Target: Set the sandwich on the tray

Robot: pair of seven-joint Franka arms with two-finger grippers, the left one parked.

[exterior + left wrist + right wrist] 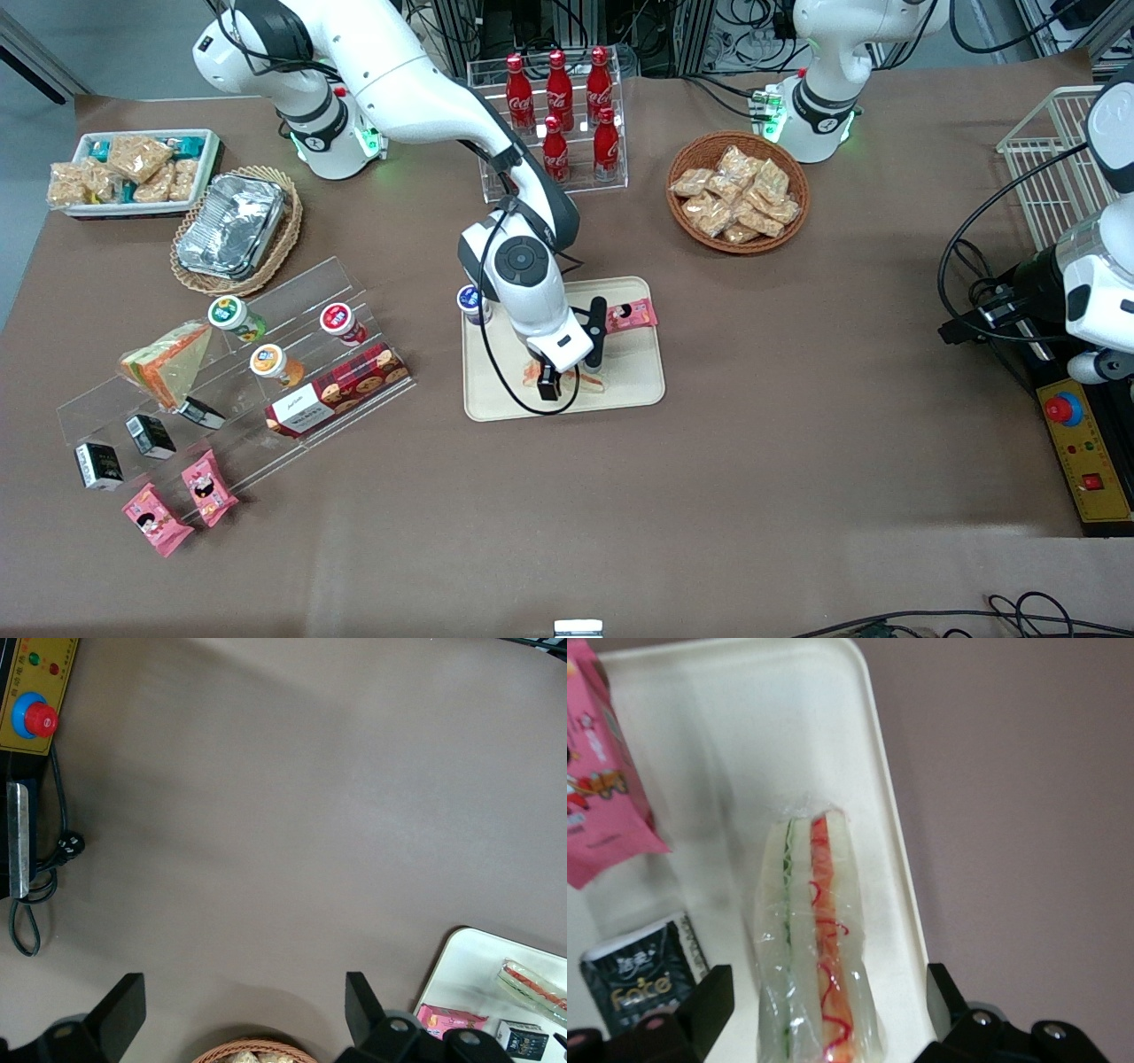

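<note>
The sandwich (815, 939), a clear-wrapped wedge with pale bread and a red-orange stripe, lies on the cream tray (744, 726) close to its rim. My right gripper (824, 1010) hangs just above it, open, with one finger (709, 1001) on each side and a gap between each finger and the wrap. In the front view the gripper (563, 377) sits over the part of the tray (638, 372) nearest the camera, and the arm hides most of the sandwich (586, 382). The left wrist view also catches the sandwich (532, 985) on the tray (469, 966).
A pink snack pack (602, 780) and a small black box (633, 983) share the tray. A yogurt cup (474, 301) stands at the tray's edge. Toward the working arm's end are an acrylic shelf with another wedge sandwich (168, 359), a foil container (232, 226) and a snack tub (133, 168).
</note>
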